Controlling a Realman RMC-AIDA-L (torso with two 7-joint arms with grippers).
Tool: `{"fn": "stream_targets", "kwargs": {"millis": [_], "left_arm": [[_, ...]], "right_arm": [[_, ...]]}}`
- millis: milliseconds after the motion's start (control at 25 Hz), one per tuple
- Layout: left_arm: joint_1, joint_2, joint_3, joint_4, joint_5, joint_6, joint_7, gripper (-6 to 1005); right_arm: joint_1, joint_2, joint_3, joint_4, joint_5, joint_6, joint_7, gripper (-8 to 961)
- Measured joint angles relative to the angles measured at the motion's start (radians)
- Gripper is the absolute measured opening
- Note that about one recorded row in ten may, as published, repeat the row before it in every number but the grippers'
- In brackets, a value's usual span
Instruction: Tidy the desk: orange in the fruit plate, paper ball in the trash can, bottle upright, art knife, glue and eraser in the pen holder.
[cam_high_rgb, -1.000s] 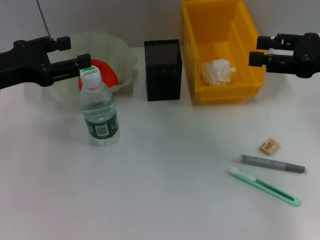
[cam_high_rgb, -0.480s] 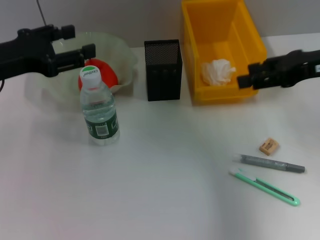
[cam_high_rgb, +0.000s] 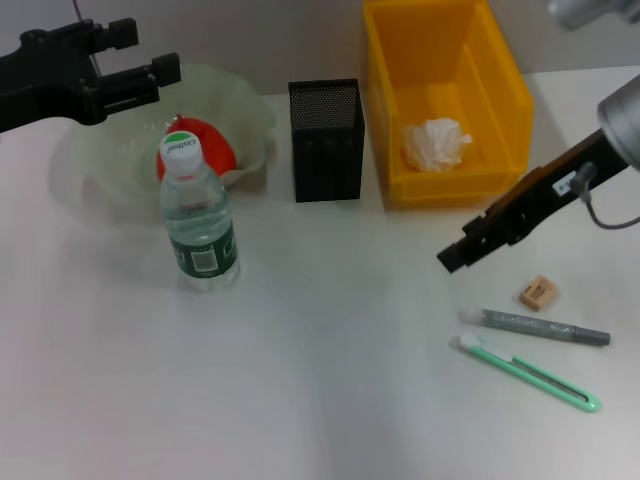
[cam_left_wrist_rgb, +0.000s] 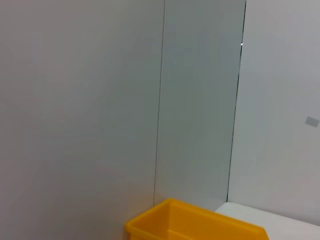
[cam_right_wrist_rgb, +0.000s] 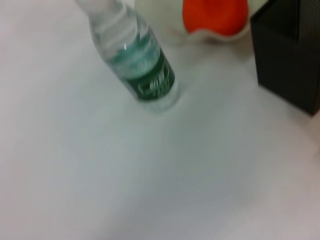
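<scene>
The orange (cam_high_rgb: 205, 145) lies in the pale fruit plate (cam_high_rgb: 110, 165) at the back left. In front of it the bottle (cam_high_rgb: 200, 225) stands upright. A paper ball (cam_high_rgb: 435, 143) rests inside the yellow trash can (cam_high_rgb: 385, 90). The black mesh pen holder (cam_high_rgb: 325, 140) is between plate and can. On the right front lie the eraser (cam_high_rgb: 537, 292), the grey glue (cam_high_rgb: 535, 327) and the green art knife (cam_high_rgb: 530, 373). My right gripper (cam_high_rgb: 455, 255) hangs low, just left of the eraser. My left gripper (cam_high_rgb: 148, 52) is open and empty over the plate's back rim.
The right wrist view takes in the bottle (cam_right_wrist_rgb: 137, 60), the orange (cam_right_wrist_rgb: 215, 17) and a corner of the pen holder (cam_right_wrist_rgb: 290, 60). The left wrist view holds a grey wall and the trash can's rim (cam_left_wrist_rgb: 190, 222).
My right arm has swung down from beside the trash can to above the table near the eraser. The left gripper has drifted slightly up and back.
</scene>
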Motion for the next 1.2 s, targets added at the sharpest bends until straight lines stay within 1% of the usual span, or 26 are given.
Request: {"fn": "stream_targets", "kwargs": {"millis": [80,160,440,480,520,640,680,800,960,1200], "left_arm": [[-0.002,0.001,-0.001,-0.002,-0.001,0.0,0.0,725],[-0.003,0.002,-0.002,-0.002,-0.001,0.002,0.0,725],[-0.011,0.002,-0.004,-0.003,-0.002,0.004,0.0,725],[-0.011,0.002,-0.004,-0.003,-0.002,0.004,0.0,725],[-0.011,0.002,-0.004,-0.003,-0.002,0.004,0.0,725],[-0.015,0.001,-0.004,-0.004,-0.002,0.002,0.002,725],[-0.016,0.0,-0.004,-0.005,-0.002,0.002,0.002,725],[-0.019,0.0,-0.005,-0.009,-0.002,0.001,0.003,725],[-0.023,0.0,-0.005,-0.013,-0.002,0.001,0.006,725],[-0.035,-0.001,-0.006,-0.046,-0.002,-0.011,0.025,725]], "right_arm": [[0.026,0.018,-0.036,0.001,-0.057,-0.018,0.03,642],[0.032,0.021,-0.051,0.002,-0.071,-0.024,0.04,641],[0.054,0.036,-0.154,0.007,-0.131,-0.061,0.093,641],[0.059,0.044,-0.172,0.008,-0.153,-0.074,0.098,641],[0.059,0.044,-0.172,0.008,-0.153,-0.074,0.098,641],[0.066,0.055,-0.2,0.01,-0.19,-0.083,0.101,641],[0.068,0.056,-0.221,0.014,-0.208,-0.083,0.105,641],[0.069,0.057,-0.239,0.018,-0.228,-0.084,0.112,641],[0.069,0.057,-0.241,0.022,-0.25,-0.087,0.114,642],[0.077,0.059,-0.273,0.055,-0.268,-0.079,0.116,642]]}}
